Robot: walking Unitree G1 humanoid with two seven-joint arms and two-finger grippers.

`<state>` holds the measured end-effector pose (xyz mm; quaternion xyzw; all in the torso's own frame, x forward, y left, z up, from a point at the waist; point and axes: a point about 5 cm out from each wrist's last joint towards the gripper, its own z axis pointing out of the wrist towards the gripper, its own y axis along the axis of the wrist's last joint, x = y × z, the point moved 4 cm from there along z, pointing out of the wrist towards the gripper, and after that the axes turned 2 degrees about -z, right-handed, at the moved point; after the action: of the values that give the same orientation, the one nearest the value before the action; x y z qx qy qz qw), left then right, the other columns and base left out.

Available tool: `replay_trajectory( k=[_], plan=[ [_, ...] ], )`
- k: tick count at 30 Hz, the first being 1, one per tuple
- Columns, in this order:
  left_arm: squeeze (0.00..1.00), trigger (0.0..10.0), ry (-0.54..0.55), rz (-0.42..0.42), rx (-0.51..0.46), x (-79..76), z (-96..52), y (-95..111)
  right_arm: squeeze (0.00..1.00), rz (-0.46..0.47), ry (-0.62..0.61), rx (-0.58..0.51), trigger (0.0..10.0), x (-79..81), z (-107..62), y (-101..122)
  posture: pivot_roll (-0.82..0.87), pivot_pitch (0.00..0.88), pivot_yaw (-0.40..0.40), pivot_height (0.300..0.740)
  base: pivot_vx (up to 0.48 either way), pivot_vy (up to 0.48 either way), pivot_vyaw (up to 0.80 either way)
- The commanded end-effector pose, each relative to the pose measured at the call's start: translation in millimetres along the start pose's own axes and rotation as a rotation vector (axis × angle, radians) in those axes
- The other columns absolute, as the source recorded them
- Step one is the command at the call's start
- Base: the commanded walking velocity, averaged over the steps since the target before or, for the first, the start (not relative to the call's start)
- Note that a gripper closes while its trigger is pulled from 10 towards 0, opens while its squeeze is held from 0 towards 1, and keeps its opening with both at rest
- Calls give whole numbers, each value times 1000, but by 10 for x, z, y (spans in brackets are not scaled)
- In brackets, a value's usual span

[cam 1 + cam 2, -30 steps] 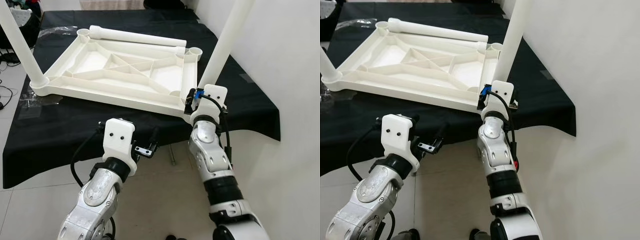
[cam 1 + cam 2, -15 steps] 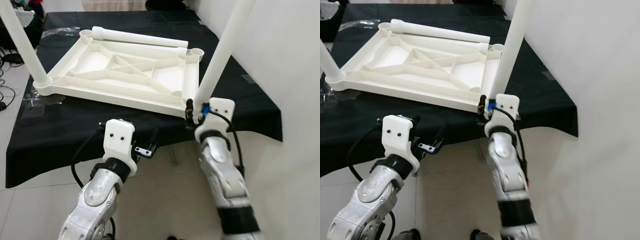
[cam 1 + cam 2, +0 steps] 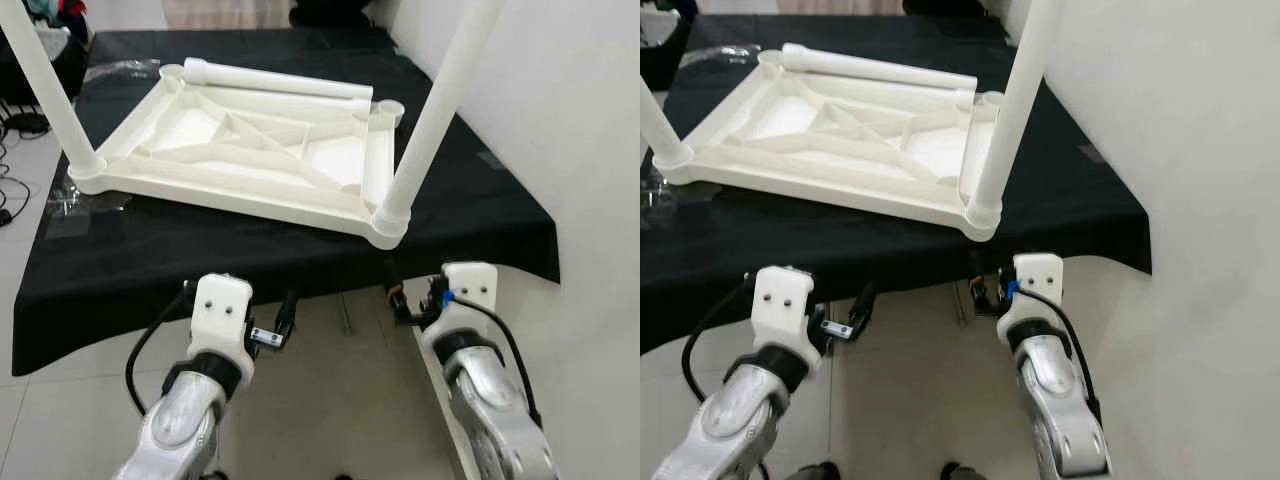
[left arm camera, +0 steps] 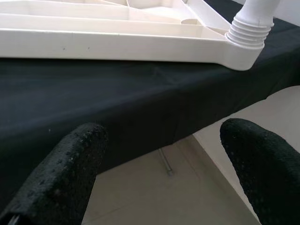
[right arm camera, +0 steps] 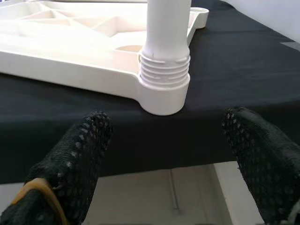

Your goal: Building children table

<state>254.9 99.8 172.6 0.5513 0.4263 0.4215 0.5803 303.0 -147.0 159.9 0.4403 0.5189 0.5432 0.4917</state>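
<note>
I see the white plastic children's table top (image 3: 250,150) lying upside down on a black cloth (image 3: 200,250) that covers the work surface, its ribbed underside facing up. One white leg (image 3: 430,110) stands upright in the table top's near right corner socket (image 3: 388,222), its ribbed collar seated there. A second upright leg (image 3: 50,90) rises from the table top's near left corner. A loose leg (image 3: 280,78) lies flat along the table top's far edge, between two open sockets.

My right gripper (image 5: 173,154) hangs below the cloth's front edge, just in front of the near right corner, fingers spread wide and holding nothing. My left gripper (image 4: 164,168) also sits below the cloth's edge, nearer the middle of the table top's front side, fingers likewise apart and empty.

I can read no brand, label or writing on any part. Pale tiled floor (image 3: 330,400) lies under both grippers.
</note>
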Motion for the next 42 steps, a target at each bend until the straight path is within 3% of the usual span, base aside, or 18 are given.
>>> replay_trajectory(
  k=[1,7,15,20,24,28,37,42],
  plan=[
    [0,10000,3,3,32,-2,-57,-89,0,10,26,-3,10000,16,-69,22,72,172,-98,740,0,0,0],
    [0,10000,-4,-5,63,-30,-140,-183,0,-6,79,-9,10000,79,-147,31,74,171,-95,740,0,-43,0],
    [0,10000,-14,-5,71,-51,-138,-218,0,-26,83,1,10000,75,-143,5,74,168,-97,740,67,-344,0],
    [0,10000,-2,-31,79,-48,-141,-231,0,-20,8,15,10000,-38,-98,4,77,168,-101,740,254,-404,0],
    [0,10000,8,-50,71,-46,-120,-210,0,-74,-123,5,10000,-316,-6,49,78,162,-101,740,261,-381,0],
    [0,10000,14,-52,69,-35,-119,-214,0,-81,-133,2,10000,-359,24,68,76,160,-102,740,225,-222,0],
    [0,10000,49,-61,63,34,-116,-220,0,-53,-60,-17,10000,-252,87,103,81,163,-106,740,0,0,0],
    [0,10000,43,-47,46,15,-112,-169,0,-42,-51,-22,10000,-212,113,103,85,171,-107,740,0,0,778]
  ],
)
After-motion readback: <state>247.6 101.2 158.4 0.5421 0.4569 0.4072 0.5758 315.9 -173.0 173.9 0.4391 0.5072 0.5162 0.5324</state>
